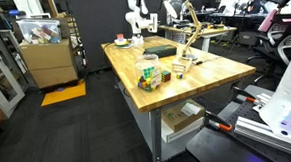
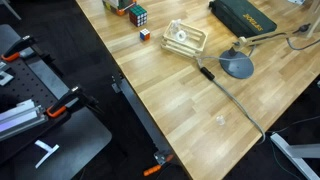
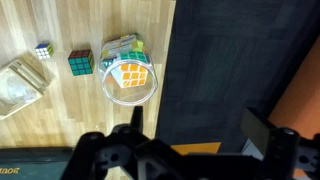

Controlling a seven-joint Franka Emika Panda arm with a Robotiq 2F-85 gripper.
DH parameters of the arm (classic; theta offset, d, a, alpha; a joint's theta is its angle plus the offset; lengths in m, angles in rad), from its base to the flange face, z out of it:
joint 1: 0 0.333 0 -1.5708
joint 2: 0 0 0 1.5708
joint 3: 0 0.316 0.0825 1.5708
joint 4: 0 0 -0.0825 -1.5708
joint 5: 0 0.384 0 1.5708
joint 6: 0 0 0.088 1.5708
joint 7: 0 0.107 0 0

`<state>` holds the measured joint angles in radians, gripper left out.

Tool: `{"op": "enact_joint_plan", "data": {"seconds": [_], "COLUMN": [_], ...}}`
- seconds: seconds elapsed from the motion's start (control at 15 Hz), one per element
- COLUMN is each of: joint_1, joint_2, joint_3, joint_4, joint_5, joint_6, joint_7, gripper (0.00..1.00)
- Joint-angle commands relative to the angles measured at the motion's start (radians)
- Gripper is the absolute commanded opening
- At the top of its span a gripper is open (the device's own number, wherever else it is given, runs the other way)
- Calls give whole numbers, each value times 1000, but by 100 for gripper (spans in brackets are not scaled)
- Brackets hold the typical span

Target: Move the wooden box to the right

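Two dark fingers (image 3: 131, 128) of the gripper (image 3: 196, 132) fill the bottom of the wrist view, spread wide with nothing between them. One hangs over the edge of the wooden table (image 3: 80, 115), the other over dark floor. Just past them a clear round cup (image 3: 130, 97) stands near the table's edge with a multicoloured puzzle cube (image 3: 133, 76) inside it. More puzzle cubes lie inside the cup. Farther along the tabletop another puzzle cube (image 3: 81, 62) sits alone, then a small puzzle cube (image 3: 43, 50). A pale wooden box (image 3: 20, 88) is cut by the frame edge. The wooden box (image 2: 111, 4) is easy to make out. It is the pale tan shape in an exterior view, just beside the cubes, and the wrist view shows it clearly. Beyond, in that exterior view, a lamp base (image 2: 238, 66) and a dark green case (image 2: 243, 15) rest on the tabletop, well apart from the cubes.
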<state>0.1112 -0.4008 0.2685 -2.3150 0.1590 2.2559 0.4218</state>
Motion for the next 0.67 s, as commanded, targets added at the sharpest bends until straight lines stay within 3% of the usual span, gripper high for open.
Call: {"op": "enact_joint_plan", "data": {"seconds": [0.0, 0.27, 0.6], "joint_1": [8, 8, -63], "joint_2": [1, 1, -3], "joint_3": [-8, -8, -49], "joint_4": [2, 2, -43], "joint_5": [-5, -5, -71], "joint_6": [-3, -3, 30], "joint_7": [3, 3, 40], "gripper": [100, 100, 100]}}
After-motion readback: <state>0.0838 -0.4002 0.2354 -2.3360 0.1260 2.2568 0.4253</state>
